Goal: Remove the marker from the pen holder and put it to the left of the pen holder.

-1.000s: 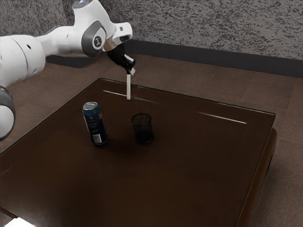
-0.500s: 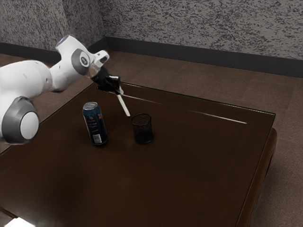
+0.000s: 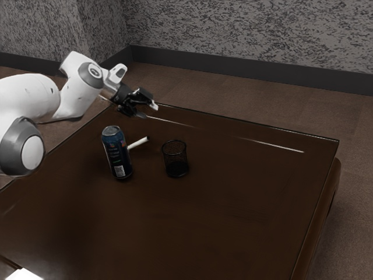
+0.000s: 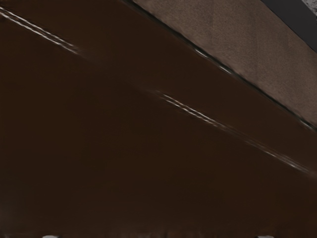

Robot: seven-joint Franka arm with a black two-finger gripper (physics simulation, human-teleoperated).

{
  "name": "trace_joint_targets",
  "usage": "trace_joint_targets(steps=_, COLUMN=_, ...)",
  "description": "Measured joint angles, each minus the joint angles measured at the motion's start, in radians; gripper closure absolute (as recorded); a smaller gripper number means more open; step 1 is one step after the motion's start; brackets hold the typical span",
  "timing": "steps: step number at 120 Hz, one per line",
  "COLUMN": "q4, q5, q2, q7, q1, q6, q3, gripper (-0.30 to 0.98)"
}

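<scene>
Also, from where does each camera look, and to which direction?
Exterior view: beside the arm, looking down across the table toward the wall; arm and open gripper show.
Wrist view: mounted at the gripper, looking down over the table past its edge; pale bits below are likely fingertips.
Both show table, floor, baseboard, wall.

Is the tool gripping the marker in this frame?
No, in the exterior view the marker shows apart from the open tool, between the can and the pen holder.

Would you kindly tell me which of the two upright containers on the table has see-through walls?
The black mesh pen holder: the table shows through its sides, whereas the beverage can has solid, printed walls.
</scene>
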Motion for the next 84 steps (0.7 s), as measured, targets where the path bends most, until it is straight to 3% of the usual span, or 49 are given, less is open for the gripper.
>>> trace_joint_targets(steps=10, q4=-0.262, q5=0.119, q2=-0.255, q7=0.038, q1=-0.04, q6=-0.005, q3=-0.12, gripper=0.12)
trace_joint_targets(steps=16, q4=-0.319, q5=0.258, q2=-0.374, q7=0.085, q1=-0.046, q6=-0.028, q3=-0.177, gripper=0.1)
trace_joint_targets(steps=28, q4=-0.352, q5=0.651, q2=-0.619, q7=0.12, q1=-0.136, q6=-0.17, q3=-0.191, gripper=0.06)
trace_joint_targets(steps=38, q4=-0.356, q5=0.821, q2=-0.703, q7=0.113, q1=-0.195, q6=-0.311, q3=-0.193, gripper=0.04)
trace_joint_targets(steps=57, q4=-0.351, q5=0.94, q2=-0.715, q7=0.102, q1=-0.195, q6=-0.482, q3=-0.196, gripper=0.02)
trace_joint_targets(steps=84, q4=-0.351, q5=0.965, q2=-0.701, q7=0.09, q1=-0.18, q6=-0.579, q3=-0.193, gripper=0.01)
